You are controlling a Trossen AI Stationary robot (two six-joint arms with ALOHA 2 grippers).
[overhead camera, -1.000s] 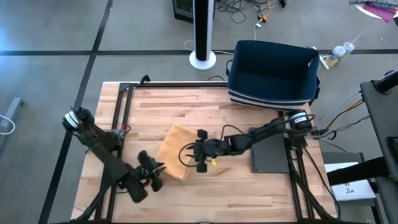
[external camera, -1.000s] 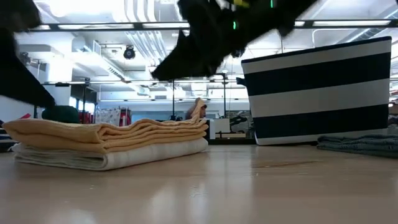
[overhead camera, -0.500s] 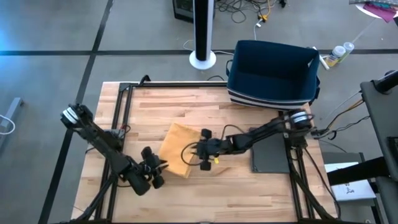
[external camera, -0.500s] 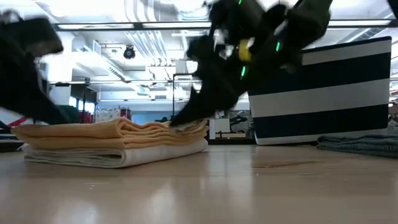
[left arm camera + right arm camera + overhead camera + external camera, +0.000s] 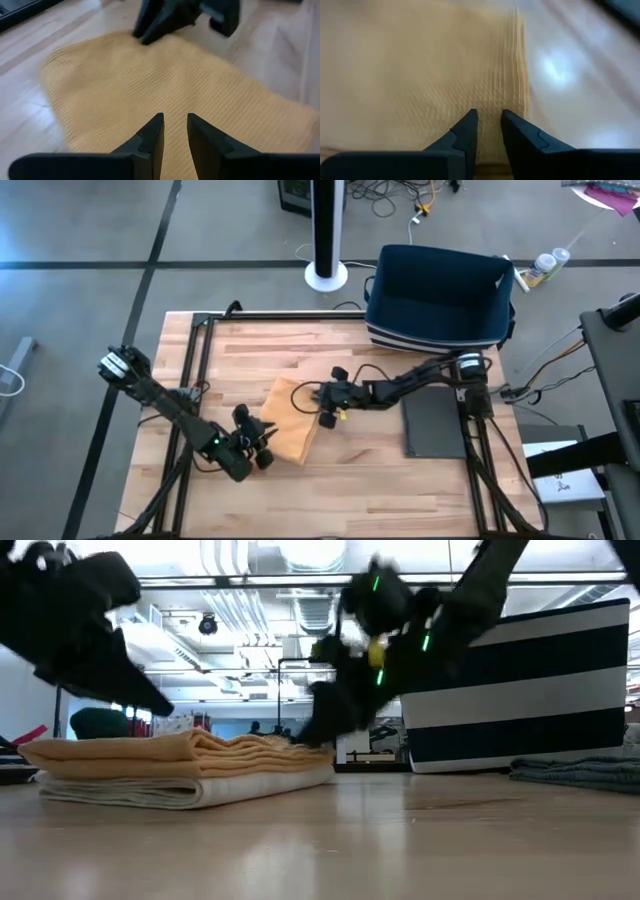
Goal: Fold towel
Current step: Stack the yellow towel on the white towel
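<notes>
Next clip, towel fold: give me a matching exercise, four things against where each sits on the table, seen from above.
Things:
1. towel
2. bin
3. grey mat
4. left claw

Places:
A. far right corner of the table
B. at the towel's near left edge
C. middle of the table, folded
D. flat by the right arm's base

Pairs: 1-C, 2-A, 3-D, 4-B
</notes>
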